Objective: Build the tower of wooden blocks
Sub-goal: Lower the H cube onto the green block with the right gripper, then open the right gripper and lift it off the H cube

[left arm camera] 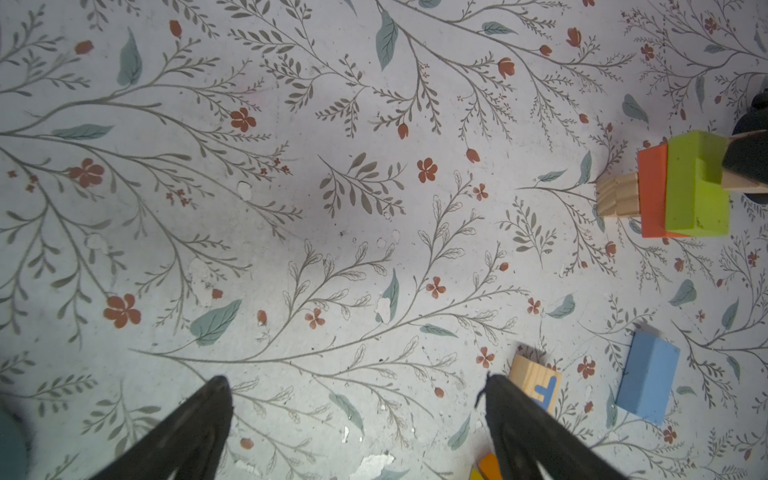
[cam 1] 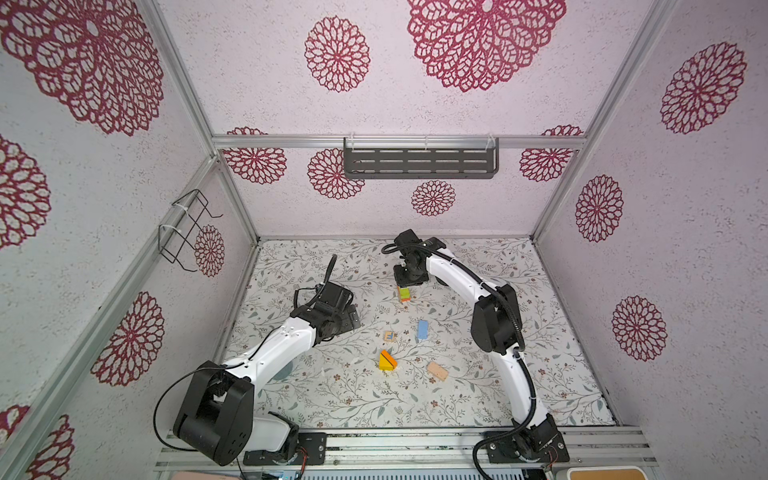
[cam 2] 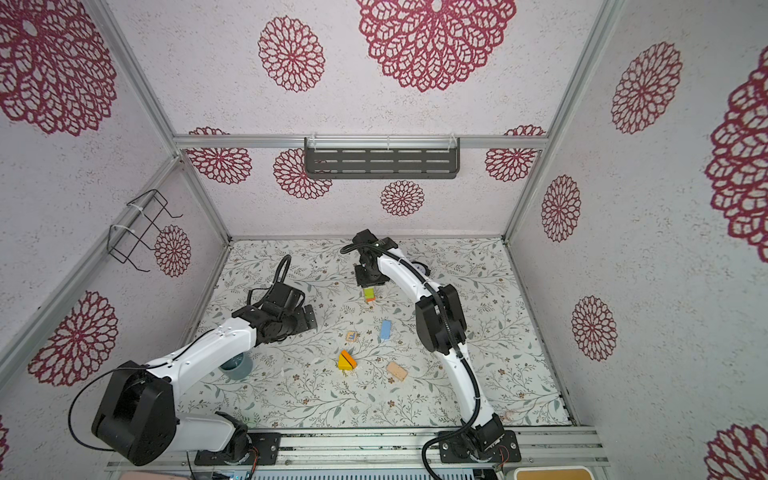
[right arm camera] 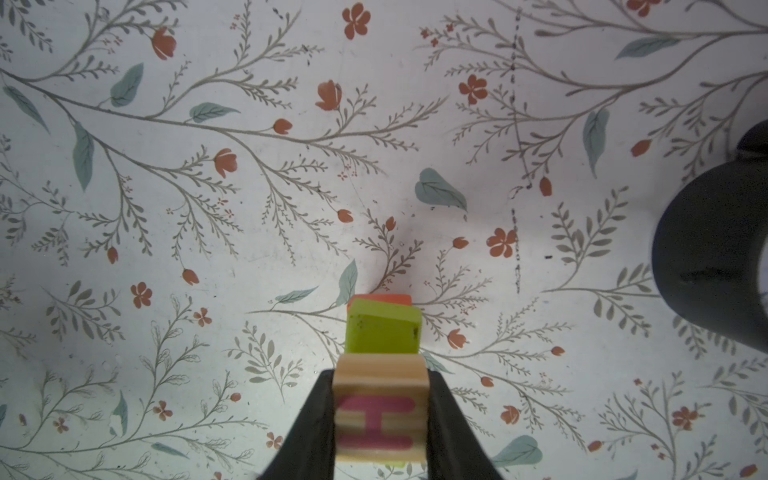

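The tower (cam 1: 404, 294) is a short stack, with a tan piece (left arm camera: 617, 195) under an orange-red block (left arm camera: 652, 195) under a green block (right arm camera: 382, 332). My right gripper (right arm camera: 380, 376) is shut on a natural-wood cube (right arm camera: 380, 415) with a pink letter. It holds the cube right over the green block, and I cannot tell if they touch. My left gripper (left arm camera: 357, 384) is open and empty over bare mat, left of the loose wood blocks. These are a lettered cube (cam 1: 389, 336), a blue brick (cam 1: 422, 329), yellow and orange wedges (cam 1: 387, 360) and a tan brick (cam 1: 437, 370).
A dark round object (right arm camera: 715, 257) sits on the mat close beside the tower, under the right arm. A teal cup (cam 2: 237, 365) stands beneath the left arm. A black shelf (cam 1: 419, 160) hangs on the back wall and a wire rack (cam 1: 187, 228) on the left wall.
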Action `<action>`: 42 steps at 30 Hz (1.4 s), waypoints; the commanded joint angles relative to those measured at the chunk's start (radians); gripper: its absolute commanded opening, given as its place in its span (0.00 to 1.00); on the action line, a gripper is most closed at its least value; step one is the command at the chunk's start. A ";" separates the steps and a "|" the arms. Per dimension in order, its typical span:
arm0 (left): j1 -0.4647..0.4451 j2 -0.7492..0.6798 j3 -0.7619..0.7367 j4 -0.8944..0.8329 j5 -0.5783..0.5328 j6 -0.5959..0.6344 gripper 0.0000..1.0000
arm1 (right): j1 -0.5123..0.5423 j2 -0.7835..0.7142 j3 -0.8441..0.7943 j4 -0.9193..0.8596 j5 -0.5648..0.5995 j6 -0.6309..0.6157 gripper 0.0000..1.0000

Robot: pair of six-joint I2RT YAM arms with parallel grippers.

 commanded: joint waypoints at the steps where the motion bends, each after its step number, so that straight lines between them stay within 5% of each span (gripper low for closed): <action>1: -0.001 0.002 -0.008 0.013 -0.004 0.001 0.97 | -0.007 0.007 0.045 0.006 -0.013 0.018 0.33; 20: 0.000 0.019 -0.002 0.014 -0.002 0.002 0.97 | -0.007 0.020 0.051 0.011 -0.012 0.019 0.34; 27: 0.000 0.009 -0.007 0.024 0.006 0.010 0.97 | -0.008 0.022 0.052 0.009 -0.013 0.019 0.46; 42: -0.023 -0.033 0.030 -0.018 0.022 0.034 0.99 | -0.008 -0.037 0.051 -0.002 0.006 0.005 0.51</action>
